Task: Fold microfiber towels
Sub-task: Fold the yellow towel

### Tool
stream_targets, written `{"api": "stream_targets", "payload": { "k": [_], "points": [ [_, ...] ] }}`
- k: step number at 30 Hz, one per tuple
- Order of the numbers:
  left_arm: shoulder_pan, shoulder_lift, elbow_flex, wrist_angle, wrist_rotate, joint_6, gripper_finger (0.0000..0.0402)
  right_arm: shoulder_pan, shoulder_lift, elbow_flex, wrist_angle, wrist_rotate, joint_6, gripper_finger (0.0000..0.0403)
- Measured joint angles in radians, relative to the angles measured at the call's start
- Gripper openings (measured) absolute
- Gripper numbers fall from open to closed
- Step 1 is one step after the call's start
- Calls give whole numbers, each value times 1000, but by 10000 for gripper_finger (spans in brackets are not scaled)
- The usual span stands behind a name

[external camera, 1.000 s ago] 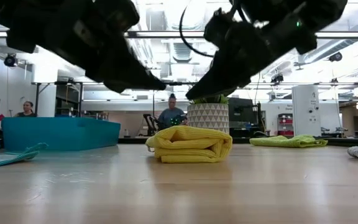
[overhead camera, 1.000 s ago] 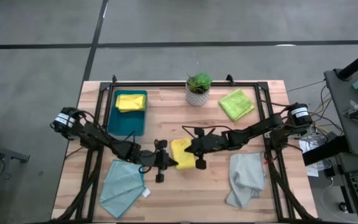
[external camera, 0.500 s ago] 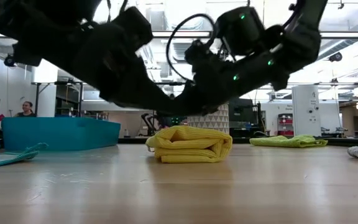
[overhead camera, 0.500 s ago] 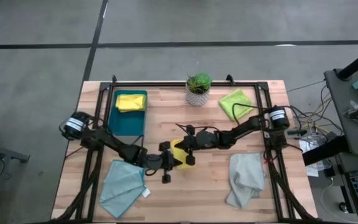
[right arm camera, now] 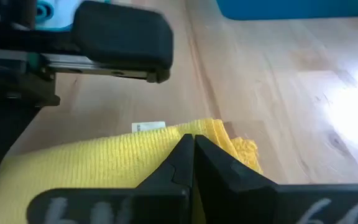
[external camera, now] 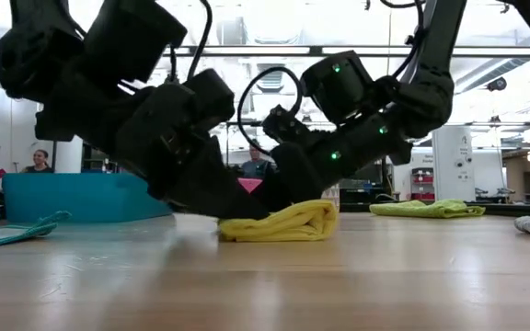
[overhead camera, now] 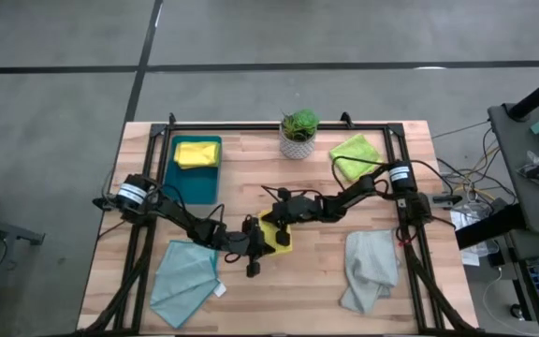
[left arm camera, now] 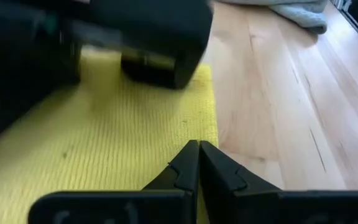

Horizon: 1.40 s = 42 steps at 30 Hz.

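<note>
Pale wooden tabletop: you had both grippers pressed down on one folded yellow towel at its middle.

Your left gripper and right gripper were each closed, fingertips together, resting on the ribbed yellow cloth and gripping nothing. Outward, the rigid dark teal tray held a second folded yellow towel; a lime green towel, a rumpled pale grey towel and a light teal towel lay apart.

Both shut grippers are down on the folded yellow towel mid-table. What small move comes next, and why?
Probably keep the left down and move the right to the towel's right side. The left gripper and right gripper are shut and press on the yellow towel, which already lies folded and flat; the teal towel is still unfolded.
</note>
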Motion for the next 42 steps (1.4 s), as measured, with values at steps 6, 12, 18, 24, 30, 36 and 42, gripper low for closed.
{"api": "stream_targets", "payload": {
  "k": [6, 12, 18, 24, 30, 36, 42],
  "points": [
    [0, 0, -10, -3, 7, -35, 0, -23, 3, -6, 3, -11, 1, 8],
    [0, 0, -10, -8, 11, -48, 0, -33, -8, -16, -4, -9, -12, 8],
    [-1, 0, -10, -10, 34, -50, 0, -43, -59, -28, -32, 34, -35, 8],
    [-2, -3, -10, -8, 46, -50, 0, -50, -107, -32, -29, 30, -36, 8],
    [-2, -51, -13, -37, 46, -11, 0, -35, -205, -35, -113, 22, 11, 8],
    [2, -98, -13, -73, 36, 35, 0, -11, -340, -35, -389, -8, 161, 8],
    [6, -128, -12, -92, 30, 55, 0, 46, -440, -35, -590, -24, 357, 16]
  ]
}}
